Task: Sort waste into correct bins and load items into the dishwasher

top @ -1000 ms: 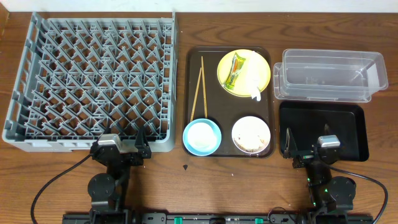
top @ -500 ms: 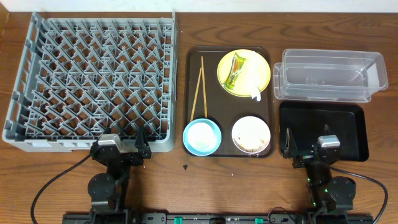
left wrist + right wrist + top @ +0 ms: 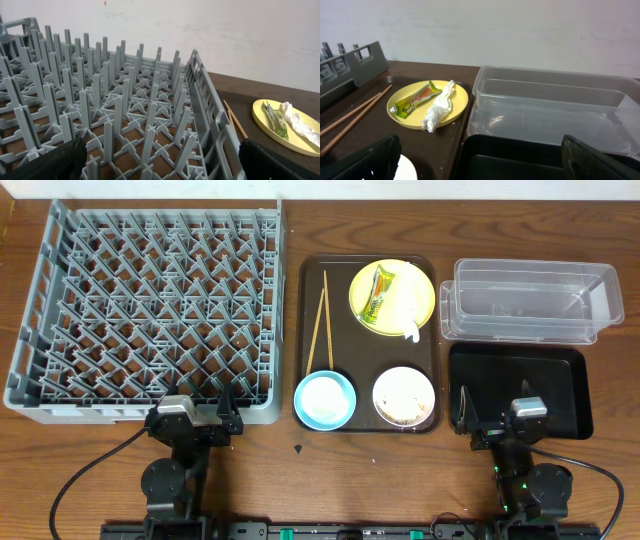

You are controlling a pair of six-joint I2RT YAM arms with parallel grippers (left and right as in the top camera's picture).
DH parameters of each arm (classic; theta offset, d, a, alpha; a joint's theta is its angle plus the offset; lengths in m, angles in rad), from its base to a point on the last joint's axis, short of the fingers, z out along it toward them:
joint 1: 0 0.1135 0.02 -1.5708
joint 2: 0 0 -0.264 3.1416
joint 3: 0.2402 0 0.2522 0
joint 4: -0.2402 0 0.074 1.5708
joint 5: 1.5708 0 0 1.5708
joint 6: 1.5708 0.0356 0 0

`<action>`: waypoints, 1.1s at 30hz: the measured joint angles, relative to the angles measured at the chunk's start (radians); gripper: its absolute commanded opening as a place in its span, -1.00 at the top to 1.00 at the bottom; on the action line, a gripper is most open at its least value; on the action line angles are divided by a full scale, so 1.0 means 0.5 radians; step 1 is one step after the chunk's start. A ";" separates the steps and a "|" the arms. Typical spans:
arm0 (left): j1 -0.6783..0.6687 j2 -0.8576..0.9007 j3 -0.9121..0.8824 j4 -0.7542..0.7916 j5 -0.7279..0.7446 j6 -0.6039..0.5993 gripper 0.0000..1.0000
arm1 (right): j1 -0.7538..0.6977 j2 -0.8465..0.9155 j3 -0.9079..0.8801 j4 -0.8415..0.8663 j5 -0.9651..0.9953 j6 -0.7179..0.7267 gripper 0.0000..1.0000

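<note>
With the right pincer (image 3: 495, 420) wide open and empty at the near edge of the black tray (image 3: 560, 370), you have the snack wrapper (image 3: 377, 293) ahead and to the left, on the yellow plate (image 3: 425, 285). The right arm is nearer. The wrapper's long axis runs away from you, far end tipped slightly right. The left pincer (image 3: 205, 420) is also open and empty.

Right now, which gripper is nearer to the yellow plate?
Right. The right gripper hovers at the black tray's near edge, right of the yellow plate; the left gripper is farther, at the grey rack's near edge.
</note>
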 measured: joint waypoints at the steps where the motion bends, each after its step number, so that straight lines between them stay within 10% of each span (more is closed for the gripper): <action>1: 0.000 0.000 0.000 0.000 0.000 0.000 -0.96 | 0.000 0.000 0.000 0.000 0.000 0.000 -0.99; 23: -0.002 0.056 0.025 0.143 0.357 -0.174 -0.96 | 0.000 0.021 0.076 -0.056 -0.440 0.319 -0.99; 33: -0.002 0.893 1.131 -0.642 0.489 -0.203 -0.96 | 0.000 0.954 1.129 -0.616 -0.681 0.410 -0.99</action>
